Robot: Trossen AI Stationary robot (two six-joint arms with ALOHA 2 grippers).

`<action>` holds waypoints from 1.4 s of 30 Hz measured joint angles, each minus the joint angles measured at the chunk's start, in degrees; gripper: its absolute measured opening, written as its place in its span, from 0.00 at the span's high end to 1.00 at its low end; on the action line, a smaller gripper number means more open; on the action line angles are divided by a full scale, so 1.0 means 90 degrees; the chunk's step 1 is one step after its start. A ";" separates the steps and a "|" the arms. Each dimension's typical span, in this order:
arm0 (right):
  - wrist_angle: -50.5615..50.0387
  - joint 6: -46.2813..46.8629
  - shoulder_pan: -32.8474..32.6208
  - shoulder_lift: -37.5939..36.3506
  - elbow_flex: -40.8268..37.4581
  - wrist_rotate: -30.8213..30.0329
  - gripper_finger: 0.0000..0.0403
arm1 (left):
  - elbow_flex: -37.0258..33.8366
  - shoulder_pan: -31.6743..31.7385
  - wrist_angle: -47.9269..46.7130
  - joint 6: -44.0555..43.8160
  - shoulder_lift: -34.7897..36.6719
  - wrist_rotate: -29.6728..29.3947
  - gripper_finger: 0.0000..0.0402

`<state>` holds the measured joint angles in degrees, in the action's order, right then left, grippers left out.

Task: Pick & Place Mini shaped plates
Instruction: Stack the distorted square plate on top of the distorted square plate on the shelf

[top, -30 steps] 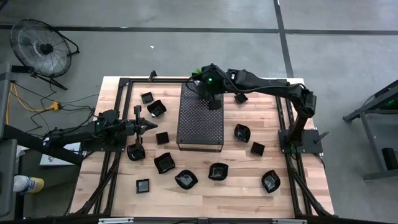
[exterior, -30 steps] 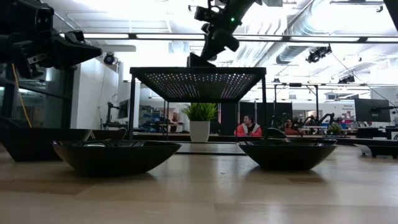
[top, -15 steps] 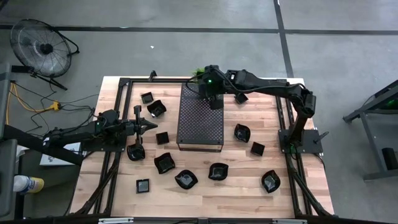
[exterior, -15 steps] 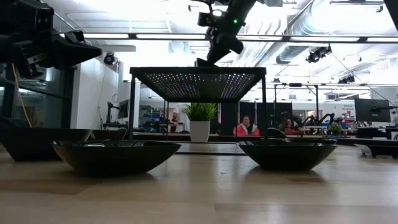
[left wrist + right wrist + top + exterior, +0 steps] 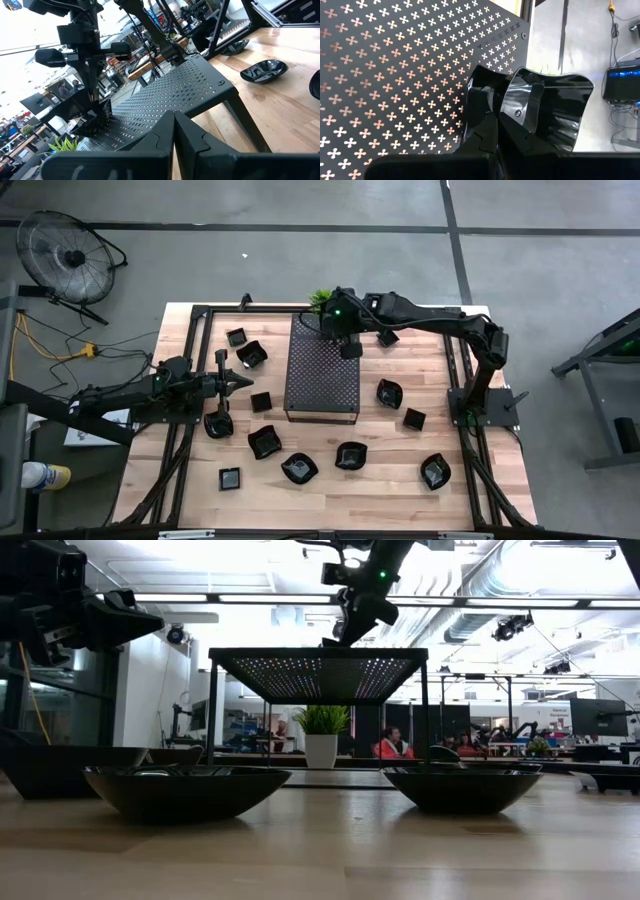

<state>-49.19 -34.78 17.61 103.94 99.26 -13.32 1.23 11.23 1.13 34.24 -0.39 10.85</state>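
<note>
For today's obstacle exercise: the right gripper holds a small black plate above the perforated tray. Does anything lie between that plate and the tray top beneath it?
Nothing visible does. The right gripper is shut on the mini plate over the far right part of the perforated tray. The tray surface below shows only its bare perforations.

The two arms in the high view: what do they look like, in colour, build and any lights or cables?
Both are dark, near-black jointed arms of slim links. The right arm carries a small green light near its wrist and rises from a black base at the table's right edge. The left arm ends in a narrow, pointed black left pincer, with dark cables running along its links.
</note>
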 joint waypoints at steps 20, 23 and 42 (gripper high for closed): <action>0.0007 0.0316 -0.0001 0.0000 0.0000 0.0243 0.98 | 0.0000 -0.0001 0.0000 0.0000 -0.0001 0.0000 1.00; 0.0007 0.0316 -0.0002 0.0000 0.0000 0.0262 0.99 | -0.0002 0.0000 0.0000 0.0000 -0.0002 0.0000 1.00; -0.0129 0.0318 -0.0002 0.0000 0.0000 0.0262 0.95 | -0.0002 0.0000 0.0000 0.0000 -0.0002 0.0000 1.00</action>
<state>-50.35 -31.92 17.58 103.94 99.26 -10.96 1.21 11.23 1.13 34.24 -0.40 10.86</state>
